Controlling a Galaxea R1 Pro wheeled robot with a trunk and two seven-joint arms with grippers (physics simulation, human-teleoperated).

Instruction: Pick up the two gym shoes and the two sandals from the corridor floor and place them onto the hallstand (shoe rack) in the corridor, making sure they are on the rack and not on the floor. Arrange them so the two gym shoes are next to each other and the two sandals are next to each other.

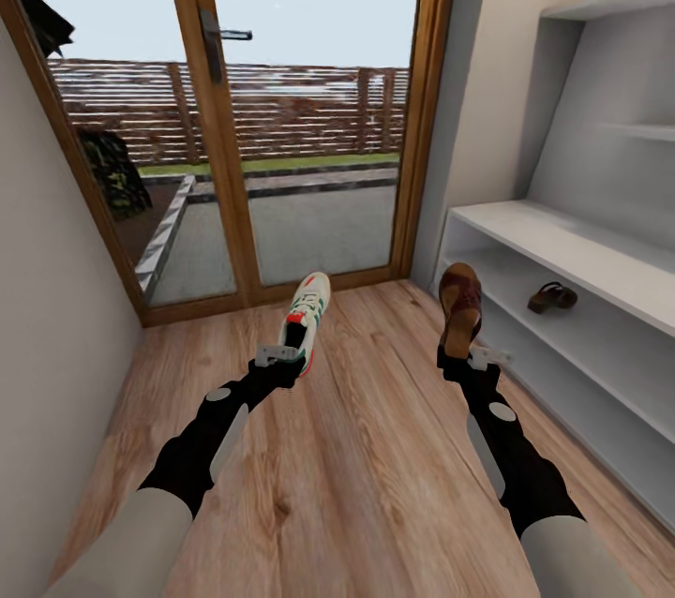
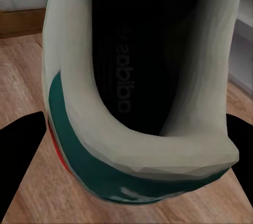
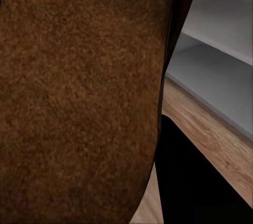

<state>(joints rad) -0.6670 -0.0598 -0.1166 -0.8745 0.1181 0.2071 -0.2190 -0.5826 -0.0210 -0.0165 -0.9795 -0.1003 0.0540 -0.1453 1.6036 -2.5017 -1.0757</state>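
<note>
My left gripper is shut on the heel of a white gym shoe with green stripes and a green heel patch, held above the corridor floor. In the left wrist view the gym shoe shows its dark opening between my black fingers. My right gripper is shut on a brown sandal, held up near the hallstand. Close up, the sandal shows its brown footbed. A second sandal lies on the hallstand's lower shelf.
A glass door with a wooden frame closes the corridor ahead, with a terrace and fence behind it. A beige wall runs along the left. The hallstand's upper shelves rise on the right.
</note>
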